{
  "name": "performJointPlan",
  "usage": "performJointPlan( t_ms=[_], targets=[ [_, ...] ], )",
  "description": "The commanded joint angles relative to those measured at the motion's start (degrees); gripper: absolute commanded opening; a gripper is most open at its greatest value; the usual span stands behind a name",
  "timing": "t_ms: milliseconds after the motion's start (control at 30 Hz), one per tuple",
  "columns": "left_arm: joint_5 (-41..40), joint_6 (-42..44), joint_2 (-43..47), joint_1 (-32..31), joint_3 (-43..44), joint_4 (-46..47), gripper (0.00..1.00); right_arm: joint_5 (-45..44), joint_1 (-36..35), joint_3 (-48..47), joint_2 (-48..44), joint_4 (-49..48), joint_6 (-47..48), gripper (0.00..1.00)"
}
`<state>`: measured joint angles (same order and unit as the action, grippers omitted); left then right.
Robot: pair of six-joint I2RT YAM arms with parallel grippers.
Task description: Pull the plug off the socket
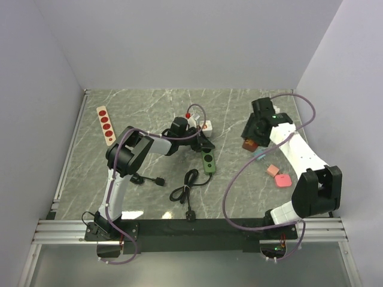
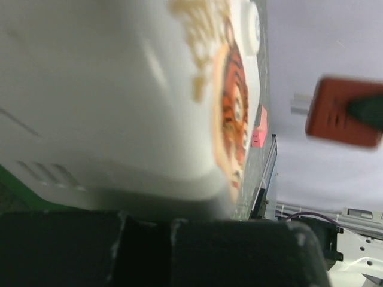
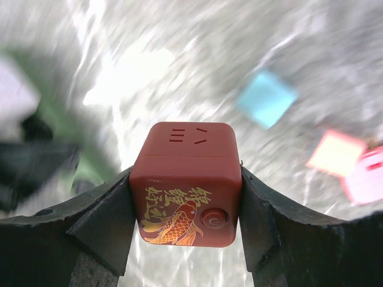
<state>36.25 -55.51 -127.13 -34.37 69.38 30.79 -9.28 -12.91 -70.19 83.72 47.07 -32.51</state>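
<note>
The right gripper (image 3: 185, 197) pinched the red plug cube (image 3: 185, 152), at four o'clock from the white socket (image 2: 119, 101), which sat right in front of the left gripper (image 1: 202, 135). A fast swing could shake it loose.

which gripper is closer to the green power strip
left. the left gripper is at the far end of the green power strip, beside the white cube. the right gripper is well off to the strip's right, clamped on a red cube.
</note>
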Motion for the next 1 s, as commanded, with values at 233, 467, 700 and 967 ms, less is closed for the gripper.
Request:
performJointPlan(
  t_ms=[233, 467, 700, 967],
  targets=[
    [-13.03, 9.88, 5.90, -2.28, -8.48, -29.80, 0.01, -4.43, 8.85, -0.65, 11.72, -7.43, -2.64, 0.05],
    [-17.00, 10.16, 17.35, -2.63, -9.53, -33.33, 0.00, -6.54, 11.06, 0.58, 12.34, -7.61, -4.75, 0.34],
    [-18.58, 9.98, 22.54, -2.54, -8.30, -35.35, 0.00, -6.98, 11.59, -0.73, 8.74, -5.76, -4.84, 0.77],
    [-21.31, 9.81, 25.53, -0.96, -8.65, -35.97, 0.00, 1.70, 9.75, -12.85, 9.17, -0.57, 2.78, 0.84]
  ],
)
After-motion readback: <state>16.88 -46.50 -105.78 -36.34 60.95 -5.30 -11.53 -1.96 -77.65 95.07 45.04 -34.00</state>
